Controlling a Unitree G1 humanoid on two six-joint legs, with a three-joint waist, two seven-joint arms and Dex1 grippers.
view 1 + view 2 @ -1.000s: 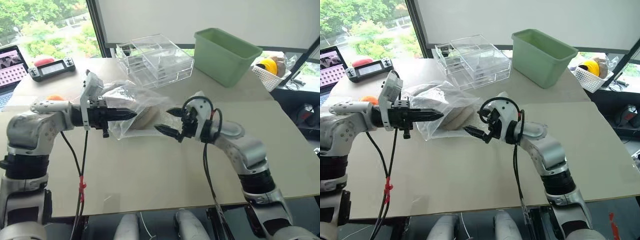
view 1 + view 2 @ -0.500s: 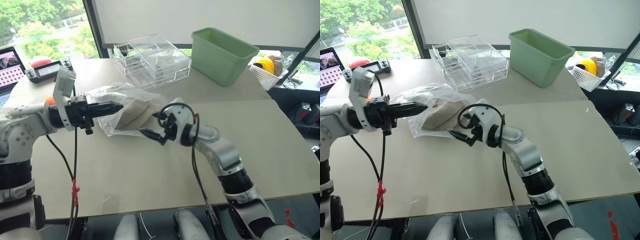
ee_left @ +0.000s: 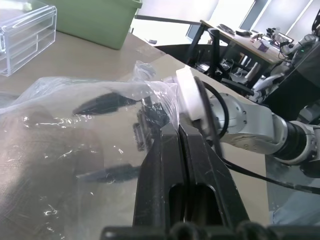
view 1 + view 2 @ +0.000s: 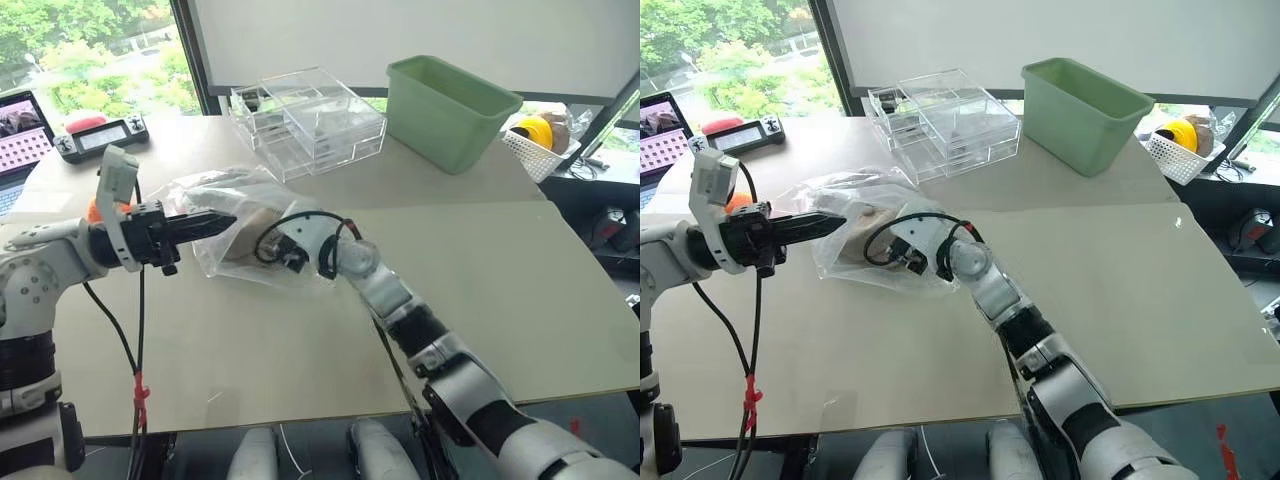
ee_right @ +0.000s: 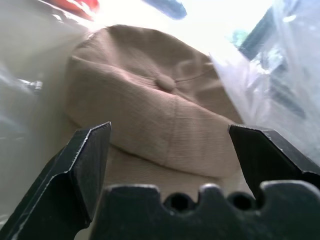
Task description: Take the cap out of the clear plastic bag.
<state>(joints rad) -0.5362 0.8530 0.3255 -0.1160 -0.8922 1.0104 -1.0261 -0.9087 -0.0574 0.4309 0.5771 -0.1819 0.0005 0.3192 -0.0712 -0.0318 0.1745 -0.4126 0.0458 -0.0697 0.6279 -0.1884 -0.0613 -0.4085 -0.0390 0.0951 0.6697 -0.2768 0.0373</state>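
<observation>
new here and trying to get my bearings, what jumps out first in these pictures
Mid-table, the clear plastic bag lies crinkled with the beige cap inside it. The left gripper is shut on the bag's edge from the robot's left, while the right gripper reaches into the bag, open before the cap. Behind them stand clear acrylic boxes and a green bin.

Beige table [image 4: 520, 290]. Clear acrylic boxes [image 4: 310, 120] at the far side, green bin [image 4: 450, 110] just beside them. Black handheld console [image 4: 100, 136] far left, laptop [image 4: 20, 125] at the left edge. White basket [image 4: 545, 150] with yellow object [image 4: 537, 130] far right.
</observation>
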